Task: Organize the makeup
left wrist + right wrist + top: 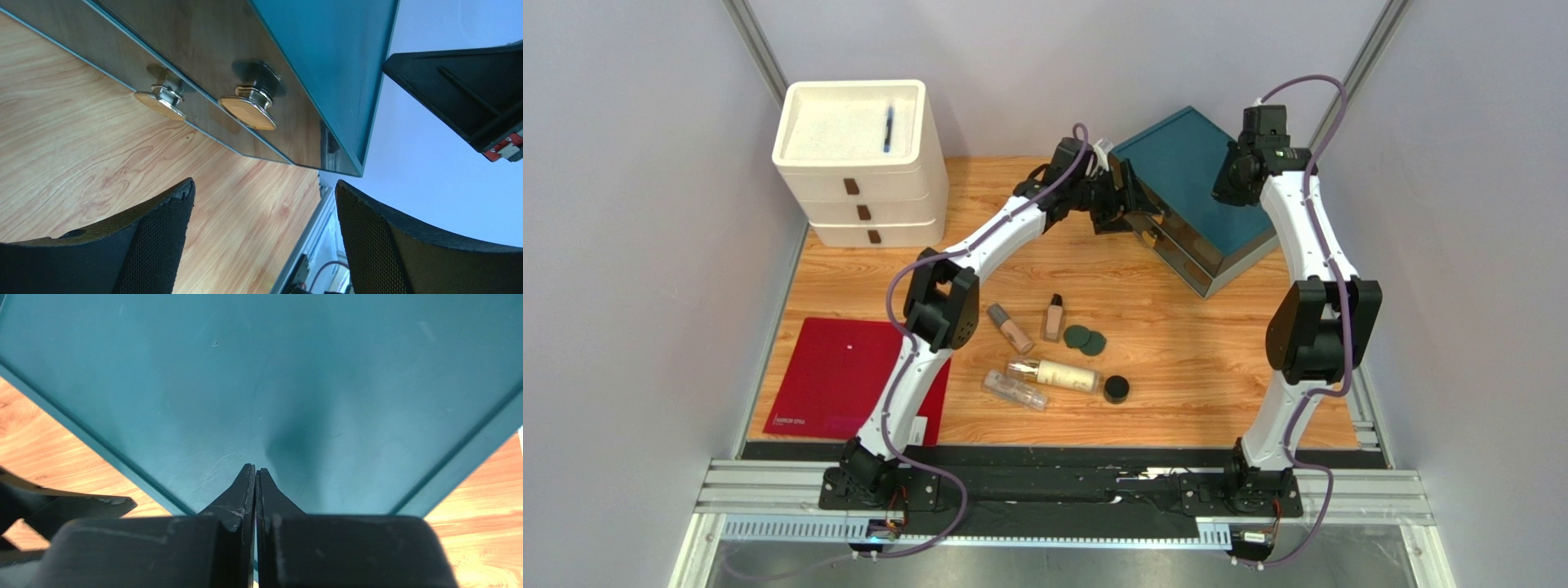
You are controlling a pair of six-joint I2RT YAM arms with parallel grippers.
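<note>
1. Markings. The red mat is carrying a line of small white print at its near left corner, which is too small to read. No label is showing legibly on any bottle.

2. Fingers. The left fingers are standing released and spread, gripping nothing. They are facing the front of the teal drawer chest, whose two round knobs are lying just ahead of the tips. The right fingers are clenched together on nothing, with their tips pointing down at the chest top. Whether they are touching it cannot be determined.

3. Makeup. All items are resting on the table, well apart from both sets of fingers and nearer the arm bases.
- One beige foundation bottle is lying flat, cap pointing away from the bases; another is standing upright.
- Two dark-green discs are lying just beside each other.
- The cream gold-necked bottle is lying with its long axis running left to right.
- The clear bottle is lying just beside it, slightly diagonal.
- The black round jar is sitting to the right of the cream bottle.

4. Containers. The white drawer unit is holding a blue pen in its top tray.
</note>
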